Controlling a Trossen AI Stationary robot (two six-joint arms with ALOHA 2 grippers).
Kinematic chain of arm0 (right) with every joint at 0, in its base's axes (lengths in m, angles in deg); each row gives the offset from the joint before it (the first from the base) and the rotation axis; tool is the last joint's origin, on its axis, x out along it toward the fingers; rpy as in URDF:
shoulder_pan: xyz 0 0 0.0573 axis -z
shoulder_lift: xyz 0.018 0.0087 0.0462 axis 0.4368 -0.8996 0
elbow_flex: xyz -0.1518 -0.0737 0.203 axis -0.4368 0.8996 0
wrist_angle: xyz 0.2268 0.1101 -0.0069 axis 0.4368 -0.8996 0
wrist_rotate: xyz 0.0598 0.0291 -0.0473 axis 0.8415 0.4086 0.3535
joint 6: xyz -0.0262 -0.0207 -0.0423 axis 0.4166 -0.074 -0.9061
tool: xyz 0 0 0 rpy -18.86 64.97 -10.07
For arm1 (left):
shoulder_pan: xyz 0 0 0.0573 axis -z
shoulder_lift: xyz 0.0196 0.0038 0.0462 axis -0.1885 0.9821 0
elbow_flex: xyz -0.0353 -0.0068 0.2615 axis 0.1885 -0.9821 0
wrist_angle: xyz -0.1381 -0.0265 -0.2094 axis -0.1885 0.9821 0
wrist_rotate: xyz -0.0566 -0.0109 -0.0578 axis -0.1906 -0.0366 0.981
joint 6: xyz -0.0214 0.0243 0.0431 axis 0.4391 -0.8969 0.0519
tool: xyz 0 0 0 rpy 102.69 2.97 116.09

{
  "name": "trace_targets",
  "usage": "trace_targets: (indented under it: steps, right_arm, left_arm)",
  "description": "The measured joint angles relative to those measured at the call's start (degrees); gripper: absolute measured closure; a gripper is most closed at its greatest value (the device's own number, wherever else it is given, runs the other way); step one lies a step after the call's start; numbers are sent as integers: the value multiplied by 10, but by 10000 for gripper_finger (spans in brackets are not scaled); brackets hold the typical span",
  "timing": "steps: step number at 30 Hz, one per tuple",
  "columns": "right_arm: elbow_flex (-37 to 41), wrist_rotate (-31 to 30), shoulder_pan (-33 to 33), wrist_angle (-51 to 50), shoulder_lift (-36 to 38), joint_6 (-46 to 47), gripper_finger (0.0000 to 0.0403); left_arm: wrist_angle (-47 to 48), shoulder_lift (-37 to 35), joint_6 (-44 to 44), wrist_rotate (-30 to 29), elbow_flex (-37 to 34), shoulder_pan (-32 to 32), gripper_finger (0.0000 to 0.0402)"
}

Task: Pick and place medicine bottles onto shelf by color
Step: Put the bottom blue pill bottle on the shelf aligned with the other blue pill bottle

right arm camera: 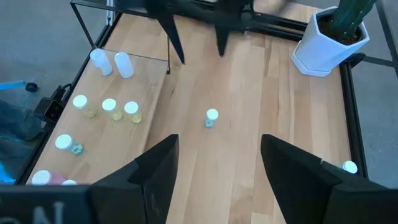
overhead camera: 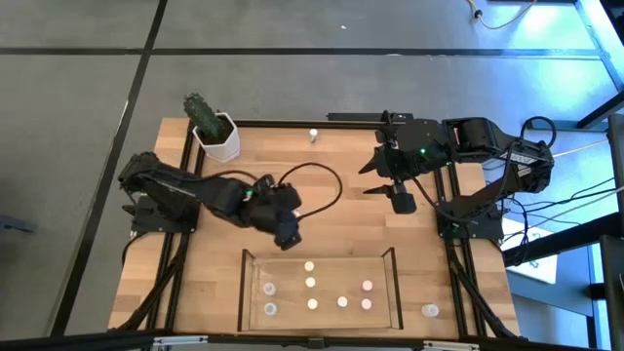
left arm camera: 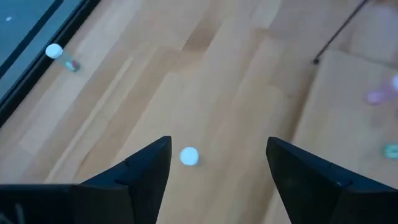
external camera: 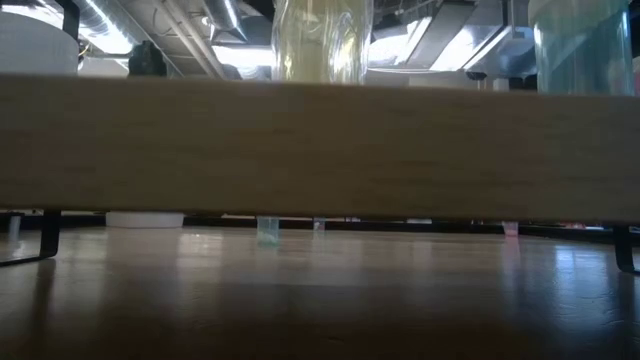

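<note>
High view: both grippers, left (overhead camera: 289, 237) & right (overhead camera: 375, 179), fingers part open, holding nothing.

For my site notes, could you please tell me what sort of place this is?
Probably a robotics lab or test cell: a light-wood tabletop in a black metal frame, two dark robot arms with cabling, and a bare grey floor.

The counter (overhead camera: 331, 229) is pale wood, laid in planks with visible grain and a soft satin sheen. The shelf (overhead camera: 393, 283) has open sides with thin dark end frames over a light-wood floor. The medicine bottles (overhead camera: 311, 283) inside the shelf look like smooth plastic with pale matt caps. Beside the shelf, the left gripper (overhead camera: 286, 231) shows matt black, smooth-faced jaws. The pot (right arm camera: 326, 40) is white, smooth, faintly glossy. The frame (overhead camera: 458, 283) bordering the counter is black metal.
</note>
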Motion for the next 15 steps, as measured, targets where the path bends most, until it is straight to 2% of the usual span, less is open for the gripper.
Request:
trace_targets:
  steps: [6, 15]
  right_arm:
    - [0, 0, 0, 0, 0, 0, 173]
    - [0, 0, 0, 0, 0, 0, 173]
  left_arm:
    - [19, -22, 79, -24, 0, 66, 146]
    - [67, -22, 273, -82, 0, 171, 146]
